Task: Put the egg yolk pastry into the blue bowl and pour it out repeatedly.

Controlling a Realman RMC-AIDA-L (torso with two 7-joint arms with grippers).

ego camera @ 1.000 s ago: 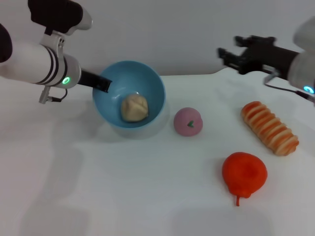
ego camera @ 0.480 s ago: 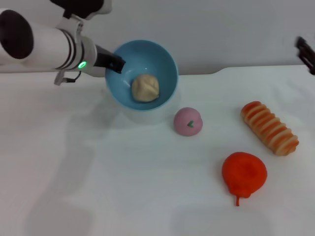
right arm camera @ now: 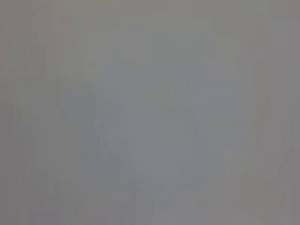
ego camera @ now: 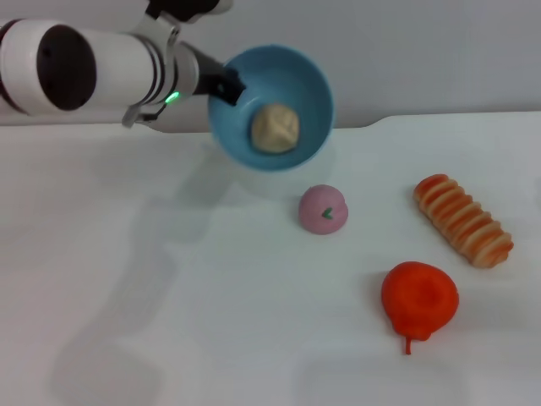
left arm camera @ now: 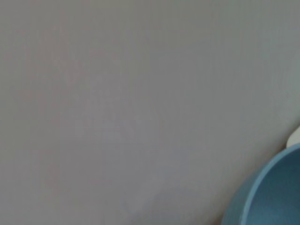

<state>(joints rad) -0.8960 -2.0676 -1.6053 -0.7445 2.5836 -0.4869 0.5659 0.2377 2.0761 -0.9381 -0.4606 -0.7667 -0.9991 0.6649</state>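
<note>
Looking at the white table (ego camera: 211,321) and grey wall, we see our left gripper (ego camera: 226,85) clamped on the round light-blue plastic bowl (ego camera: 306,80), lifted and tipped. The pale lumpy egg yolk pastry (ego camera: 275,128) sits inside; our left wrist view shows only the bowl's rim.

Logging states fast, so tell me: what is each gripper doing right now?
Left gripper: shut on the blue bowl, raised and tilted, egg yolk pastry inside.
Right gripper: not in view.
</note>
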